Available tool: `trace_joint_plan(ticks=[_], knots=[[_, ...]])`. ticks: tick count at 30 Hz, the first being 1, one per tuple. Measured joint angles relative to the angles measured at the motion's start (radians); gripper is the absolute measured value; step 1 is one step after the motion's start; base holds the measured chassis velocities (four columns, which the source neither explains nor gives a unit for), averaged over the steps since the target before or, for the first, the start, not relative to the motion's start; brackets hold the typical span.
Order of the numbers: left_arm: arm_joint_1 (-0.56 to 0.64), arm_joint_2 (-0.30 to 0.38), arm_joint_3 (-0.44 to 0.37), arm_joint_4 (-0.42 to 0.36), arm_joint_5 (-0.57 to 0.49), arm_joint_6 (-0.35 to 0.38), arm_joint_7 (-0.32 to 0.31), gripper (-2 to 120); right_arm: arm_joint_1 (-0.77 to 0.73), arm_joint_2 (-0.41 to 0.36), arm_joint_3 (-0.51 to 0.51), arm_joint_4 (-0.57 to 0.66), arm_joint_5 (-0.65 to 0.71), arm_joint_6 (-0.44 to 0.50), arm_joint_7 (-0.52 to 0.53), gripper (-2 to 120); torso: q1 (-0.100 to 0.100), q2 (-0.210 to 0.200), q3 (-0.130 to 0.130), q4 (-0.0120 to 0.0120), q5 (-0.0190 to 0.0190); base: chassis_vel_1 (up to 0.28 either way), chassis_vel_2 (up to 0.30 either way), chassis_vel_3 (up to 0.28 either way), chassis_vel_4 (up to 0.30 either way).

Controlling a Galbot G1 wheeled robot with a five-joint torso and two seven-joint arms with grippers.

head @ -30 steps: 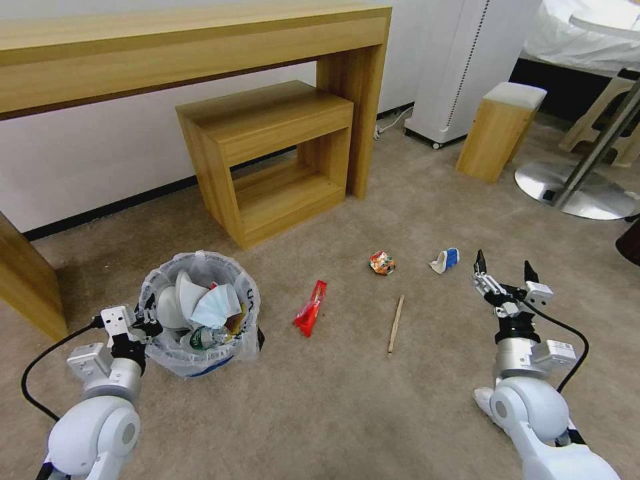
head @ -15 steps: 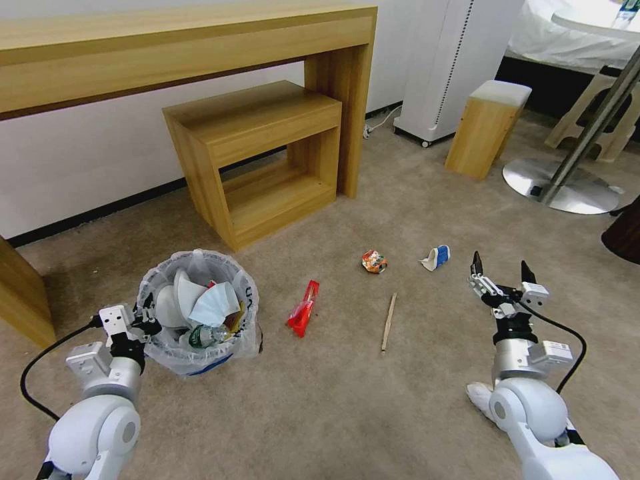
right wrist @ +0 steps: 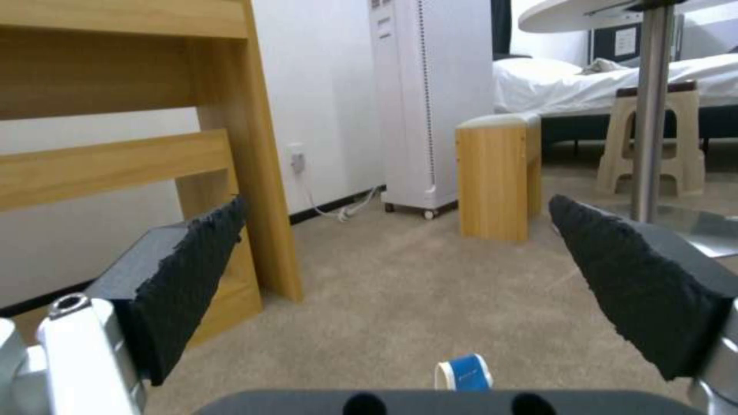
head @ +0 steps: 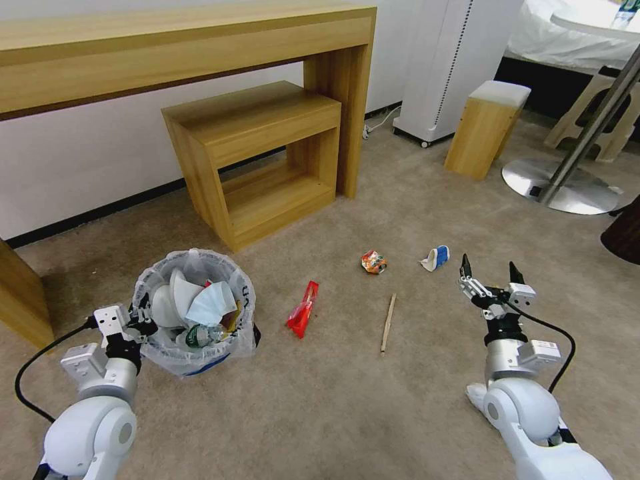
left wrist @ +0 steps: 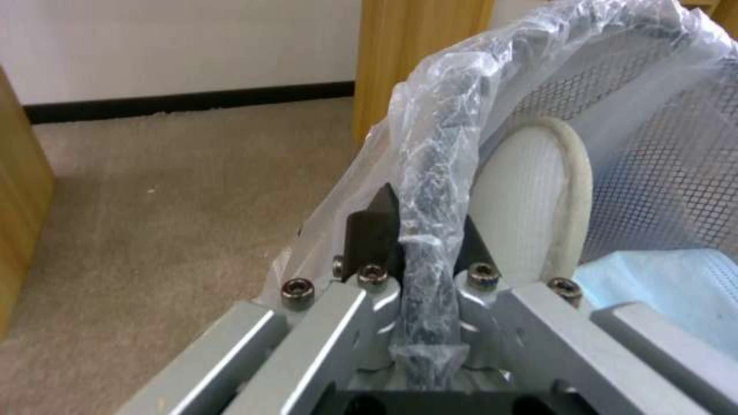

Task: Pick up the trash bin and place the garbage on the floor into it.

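The trash bin [head: 245, 332], lined with a crinkly bag, stands on the beige floor [head: 333, 407] at the left, holding a white slipper [left wrist: 538, 202], a pale blue mask [left wrist: 661, 288] and other litter. My left gripper [head: 143, 321] is shut on its bagged rim [left wrist: 430, 190]. Garbage lies on the carpet: a red wrapper [head: 302, 310], a wooden stick [head: 387, 323], a crumpled orange packet [head: 374, 262] and a blue-white paper cup [head: 435, 258]. My right gripper [head: 490, 269] hangs open just right of the cup [right wrist: 463, 372], well above the carpet.
A wooden desk [head: 187, 47] with a low shelf unit [head: 260, 153] stands behind the bin. A white appliance [head: 460, 60], a small wooden stool [head: 485, 127] and a metal table base [head: 563, 190] are at the back right. A white piece [head: 476, 396] lies under my right arm.
The whole view shifted as the camera moved. My right gripper has come slightly left, nearer the cup, still open. The left gripper keeps its hold on the bin rim.
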Motion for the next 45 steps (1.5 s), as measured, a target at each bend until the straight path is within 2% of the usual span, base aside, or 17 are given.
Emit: trace_joint_plan(ticks=[17, 23, 26, 31, 32, 35, 36, 38, 39, 40, 43, 45], knots=[[-0.003, 0.000, 0.000, 0.004, 0.001, -0.006, 0.000, 2, 0.015, 0.004, -0.016, -0.013, -0.013, 0.016, 0.007, 100, 0.000, 0.000, 0.000, 0.0000, 0.0001, -0.065, 0.076, 0.068, -0.067], [-0.002, 0.003, 0.001, 0.009, 0.003, -0.006, 0.001, 2, 0.006, -0.052, -0.010, -0.010, -0.024, -0.025, 0.003, 100, 0.000, 0.000, 0.000, 0.0000, 0.0002, 0.000, 0.000, 0.000, 0.000], [-0.001, 0.003, 0.006, 0.019, 0.011, -0.006, 0.003, 2, -0.022, -0.130, 0.027, 0.006, 0.003, -0.095, -0.012, 100, 0.000, 0.000, 0.000, 0.0000, 0.0000, 0.000, 0.000, 0.000, 0.000], [-0.002, 0.003, 0.010, 0.028, 0.015, -0.006, 0.003, 2, -0.068, -0.203, 0.066, 0.019, 0.048, -0.171, -0.043, 100, 0.000, 0.000, 0.000, -0.0001, 0.0002, 0.000, 0.000, 0.000, 0.000], [-0.001, 0.005, 0.011, 0.037, 0.019, -0.009, 0.003, 2, -0.086, -0.234, 0.075, 0.030, 0.072, -0.215, -0.042, 100, 0.000, 0.000, 0.000, -0.0001, 0.0002, 0.000, 0.000, 0.000, 0.000], [-0.002, 0.004, 0.013, 0.055, 0.025, -0.017, 0.003, 2, -0.124, -0.301, 0.093, 0.053, 0.141, -0.357, 0.013, 100, 0.000, 0.000, 0.000, 0.0000, 0.0001, 0.000, 0.000, 0.000, 0.000], [-0.002, 0.004, 0.013, 0.055, 0.025, -0.017, 0.003, 2, -0.124, -0.301, 0.093, 0.053, 0.141, -0.357, 0.013, 100, 0.000, 0.000, 0.000, 0.0000, 0.0001, 0.000, 0.000, 0.000, 0.000], [-0.004, 0.003, 0.013, 0.066, 0.028, -0.024, 0.003, 2, -0.155, -0.360, 0.104, 0.057, 0.184, -0.447, 0.039, 100, 0.000, 0.000, 0.000, -0.0001, 0.0002, 0.000, 0.000, 0.000, 0.000], [-0.005, 0.002, 0.013, 0.072, 0.031, -0.028, 0.004, 2, -0.167, -0.394, 0.103, 0.050, 0.204, -0.475, 0.050, 100, 0.000, 0.000, 0.000, -0.0002, 0.0001, 0.000, 0.000, 0.000, 0.000], [-0.005, 0.002, 0.013, 0.072, 0.031, -0.028, 0.004, 2, -0.167, -0.394, 0.103, 0.050, 0.204, -0.475, 0.050, 100, 0.000, 0.000, 0.000, -0.0002, 0.0001, 0.000, 0.000, 0.000, 0.000], [-0.011, -0.003, 0.013, 0.089, 0.036, -0.035, 0.007, 2, -0.195, -0.487, 0.073, 0.030, 0.288, -0.558, 0.087, 100, 0.000, 0.000, 0.000, 0.0000, 0.0002, 0.000, 0.000, 0.000, 0.000], [-0.013, -0.005, 0.015, 0.094, 0.038, -0.038, 0.008, 2, -0.203, -0.510, 0.062, 0.028, 0.302, -0.583, 0.092, 100, 0.000, 0.000, 0.000, 0.0000, 0.0002, 0.000, 0.000, 0.000, 0.000]])
